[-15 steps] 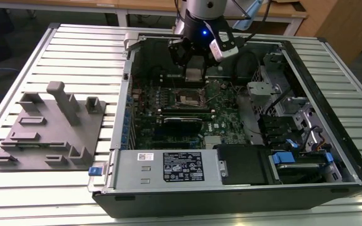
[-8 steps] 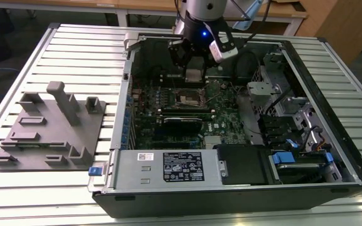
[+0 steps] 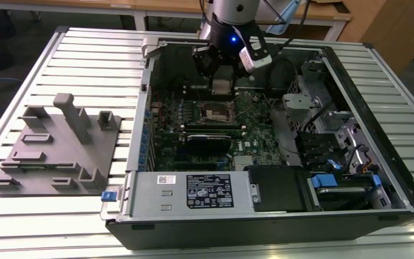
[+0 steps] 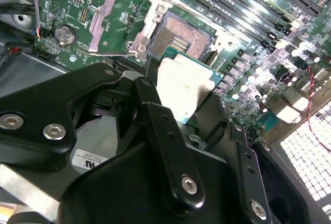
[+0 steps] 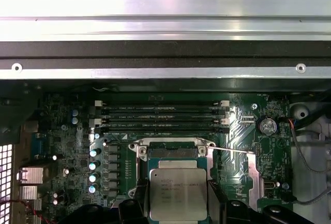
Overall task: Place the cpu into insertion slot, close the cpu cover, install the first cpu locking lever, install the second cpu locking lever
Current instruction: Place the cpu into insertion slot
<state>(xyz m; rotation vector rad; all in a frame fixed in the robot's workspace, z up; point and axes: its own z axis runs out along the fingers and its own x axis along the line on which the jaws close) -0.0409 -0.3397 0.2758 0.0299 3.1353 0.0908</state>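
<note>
Between the black fingers of the gripper sits the cpu, pinched by two opposite edges with its dull grey top facing the first wrist view. There is print on that top, but it is too fine for me to read. The picture's edge cuts off the chip's near edge. In the second wrist view glare washes the cpu nearly white, and the gripper body hides everything behind it.

From the exterior view I see the cpu hanging at twelve o'clock of the insertion slot, above it and not touching. The gripper is closed on the chip.

In both wrist views the insertion slot lies bare with its dark contact field showing, partly covered in the first wrist view by the chip in front of it. The cpu cover is swung open and lies back on the green motherboard just beside the socket; I see one bar of it in the first wrist view. A thin lever rod juts out from the socket rim.

Long black memory slots run near the socket, and a coin cell sits beyond the cover.

At six o'clock of the socket, a label on the power supply carries small print I can't make out. At nine o'clock of the computer case, a grey fixture tray rests on the slatted table.
</note>
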